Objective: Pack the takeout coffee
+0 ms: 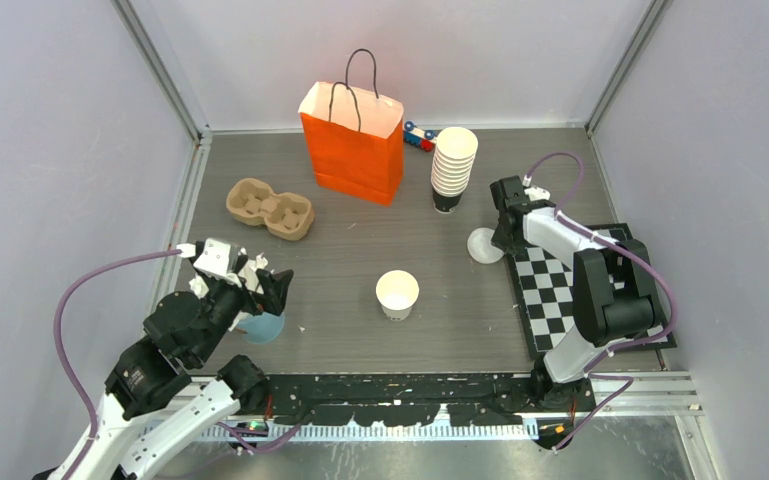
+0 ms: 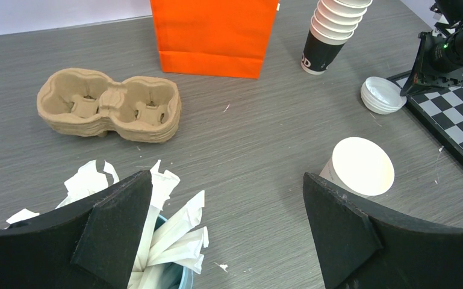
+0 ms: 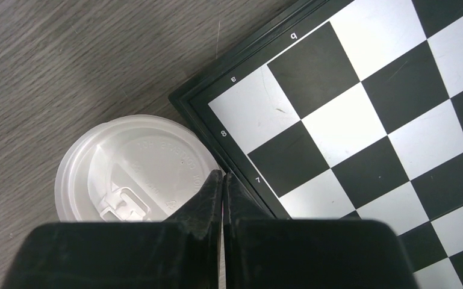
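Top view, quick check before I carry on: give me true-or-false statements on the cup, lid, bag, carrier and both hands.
The lone paper cup at mid-table has its lid on. False: it is open; a white lid lies by the chessboard.
The orange bag stands upright. True.
The right hand is wide open. False: it is shut at the lid's edge.
The left hand is open above the blue cup. True.
The cardboard carrier holds a cup. False: both wells are empty.

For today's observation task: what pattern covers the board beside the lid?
The board is black-and-white chequered; right wrist view shows it best.
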Available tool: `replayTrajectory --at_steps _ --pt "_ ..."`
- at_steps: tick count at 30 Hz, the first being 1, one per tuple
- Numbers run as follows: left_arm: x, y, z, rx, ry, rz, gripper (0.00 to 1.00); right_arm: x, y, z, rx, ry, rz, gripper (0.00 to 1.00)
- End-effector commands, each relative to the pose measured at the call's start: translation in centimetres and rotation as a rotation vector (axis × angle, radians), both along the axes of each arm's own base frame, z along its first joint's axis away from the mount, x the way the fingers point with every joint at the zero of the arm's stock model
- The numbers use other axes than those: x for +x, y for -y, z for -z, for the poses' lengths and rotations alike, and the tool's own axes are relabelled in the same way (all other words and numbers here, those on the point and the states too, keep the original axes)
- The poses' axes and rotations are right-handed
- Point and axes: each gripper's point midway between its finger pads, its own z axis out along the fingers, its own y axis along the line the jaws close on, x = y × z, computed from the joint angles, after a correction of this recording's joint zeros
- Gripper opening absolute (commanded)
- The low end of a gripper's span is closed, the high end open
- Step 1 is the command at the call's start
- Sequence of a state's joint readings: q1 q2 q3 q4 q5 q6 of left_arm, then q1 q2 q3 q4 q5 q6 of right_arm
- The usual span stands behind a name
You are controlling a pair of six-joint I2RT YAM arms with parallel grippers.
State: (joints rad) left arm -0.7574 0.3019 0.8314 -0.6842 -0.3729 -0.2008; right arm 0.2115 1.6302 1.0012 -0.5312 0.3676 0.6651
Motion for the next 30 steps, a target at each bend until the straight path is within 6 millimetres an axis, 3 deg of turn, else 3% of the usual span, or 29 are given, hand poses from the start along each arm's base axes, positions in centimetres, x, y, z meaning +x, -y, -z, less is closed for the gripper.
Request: replayTrajectory --at_steps 1,17,18,21,22,30 --pt "0.3 0.5 -1.1 -0.022 0.034 0.012 0.97 1.0 0.0 -1.9 0.019 0.078 0.017 0.01" --pt "0.5 0.5 -1.1 -0.017 0.034 0.004 0.97 -0.3 -0.6 -6.3 0.067 0.176 -0.064 0.0" --pt "0.5 0.5 -1.1 -0.016 0.031 0.005 0.97 -0.4 -0.7 -6.2 0.071 0.171 -0.064 0.0" --pt "0.5 0.5 -1.1 -0.018 0.03 0.005 0.97 -0.9 -0.7 -5.4 0.094 0.168 -0.014 0.23" --pt "0.5 0.5 -1.0 -0.018 0.03 0.004 0.96 -1.0 -0.7 -5.1 0.106 0.171 0.006 0.26" --pt "0.5 0.4 -1.0 -0.018 0.027 0.0 0.96 -0.6 -1.6 -3.3 0.179 0.179 0.076 0.27"
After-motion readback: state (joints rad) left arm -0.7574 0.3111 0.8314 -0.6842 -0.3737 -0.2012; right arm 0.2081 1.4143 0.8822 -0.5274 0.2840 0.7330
